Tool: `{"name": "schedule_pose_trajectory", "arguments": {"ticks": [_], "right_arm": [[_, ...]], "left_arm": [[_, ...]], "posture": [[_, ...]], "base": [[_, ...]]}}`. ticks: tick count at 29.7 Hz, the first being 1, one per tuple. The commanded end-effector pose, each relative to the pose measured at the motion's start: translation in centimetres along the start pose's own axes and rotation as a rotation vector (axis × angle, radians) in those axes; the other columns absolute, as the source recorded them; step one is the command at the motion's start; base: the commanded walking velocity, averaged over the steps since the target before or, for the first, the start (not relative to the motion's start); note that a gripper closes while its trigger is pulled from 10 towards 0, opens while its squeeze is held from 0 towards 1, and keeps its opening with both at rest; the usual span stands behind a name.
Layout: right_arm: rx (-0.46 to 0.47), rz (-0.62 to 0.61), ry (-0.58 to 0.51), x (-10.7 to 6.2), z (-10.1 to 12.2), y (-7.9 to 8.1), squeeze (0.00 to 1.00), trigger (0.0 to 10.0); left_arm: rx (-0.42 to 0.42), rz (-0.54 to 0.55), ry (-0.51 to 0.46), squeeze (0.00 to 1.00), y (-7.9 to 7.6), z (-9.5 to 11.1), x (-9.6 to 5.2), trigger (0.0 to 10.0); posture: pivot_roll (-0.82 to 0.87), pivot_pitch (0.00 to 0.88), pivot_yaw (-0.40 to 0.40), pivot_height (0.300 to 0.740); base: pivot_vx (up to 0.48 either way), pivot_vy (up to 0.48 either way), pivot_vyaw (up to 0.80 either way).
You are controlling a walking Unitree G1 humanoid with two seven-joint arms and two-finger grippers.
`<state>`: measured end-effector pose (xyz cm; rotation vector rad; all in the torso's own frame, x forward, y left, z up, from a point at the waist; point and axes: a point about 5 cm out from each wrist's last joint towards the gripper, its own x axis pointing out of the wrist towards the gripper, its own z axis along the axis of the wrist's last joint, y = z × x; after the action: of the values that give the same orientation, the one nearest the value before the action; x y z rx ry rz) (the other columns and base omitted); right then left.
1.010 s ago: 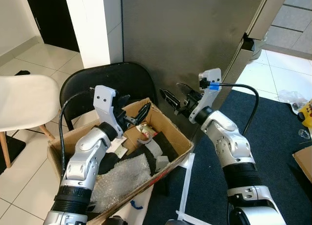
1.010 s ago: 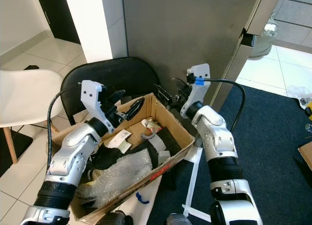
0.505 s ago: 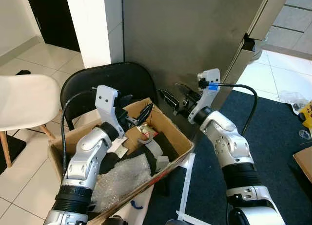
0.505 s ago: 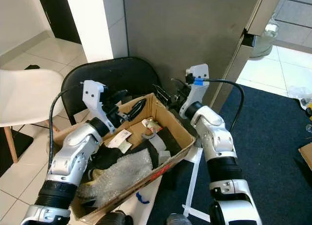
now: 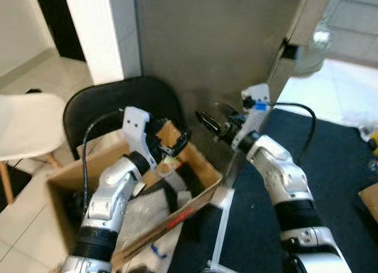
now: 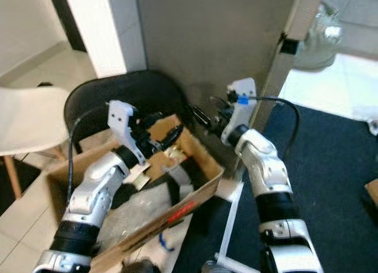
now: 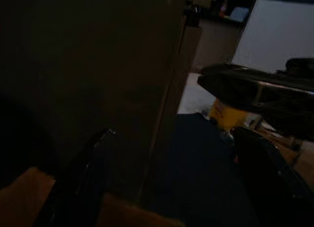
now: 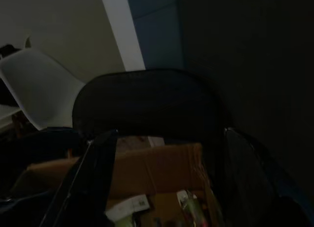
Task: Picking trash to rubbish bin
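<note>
A cardboard box [image 5: 195,193] of trash stands on a black chair [image 5: 112,98], holding bubble wrap [image 5: 139,211], dark scraps and a small wrapper [image 5: 167,162]. My left gripper [image 5: 171,137] hovers open over the box's far corner, nothing between its fingers [image 7: 83,178]. My right gripper [image 5: 214,116] is open and empty just beyond the box's far right corner, close to the dark grey wall [image 5: 207,42]. In the right wrist view the box [image 8: 147,170] and the chair back [image 8: 147,99] lie ahead between the fingers [image 8: 88,178].
A white chair [image 5: 23,116] stands at the left on pale tiles. Dark blue carpet [image 5: 336,166] covers the floor at the right, with a white strip [image 5: 217,226] lying by the box's near corner. The grey wall blocks the way straight ahead.
The whole picture has shifted and blurred, so the camera moved. My left gripper has edged a little towards the box's far corner. The right gripper holds about the same place.
</note>
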<state>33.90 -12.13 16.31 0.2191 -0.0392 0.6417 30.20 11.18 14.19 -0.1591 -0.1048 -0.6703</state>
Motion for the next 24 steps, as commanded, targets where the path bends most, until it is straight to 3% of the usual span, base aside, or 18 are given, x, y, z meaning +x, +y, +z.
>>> {"name": "schedule_pose_trajectory", "arguments": {"ticks": [1,15,24], "right_arm": [[0.001,-0.001,0.019,-0.12,-0.32,-0.04,0.0,10.0],[0.001,-0.001,0.023,-0.09,-0.29,-0.07,0.0,10.0],[0.0,-0.001,0.027,-0.11,-0.3,-0.1,0.0,10.0]], "left_arm": [[-0.001,-0.005,0.013,0.0,-0.14,-0.39,-0.1,10.0],[-0.002,-0.002,0.011,0.0,-0.1,-0.39,-0.08,10.0],[-0.019,0.018,0.019,0.0,0.05,-0.53,-0.09,10.0]], "posture": [[-0.03,0.0,-0.047,0.74],[-0.03,0.0,-0.047,0.74],[-0.03,0.0,-0.044,0.74]], "base": [[0.0,-0.386,0.0],[0.0,-0.382,0.0],[0.0,0.0,0.0]]}}
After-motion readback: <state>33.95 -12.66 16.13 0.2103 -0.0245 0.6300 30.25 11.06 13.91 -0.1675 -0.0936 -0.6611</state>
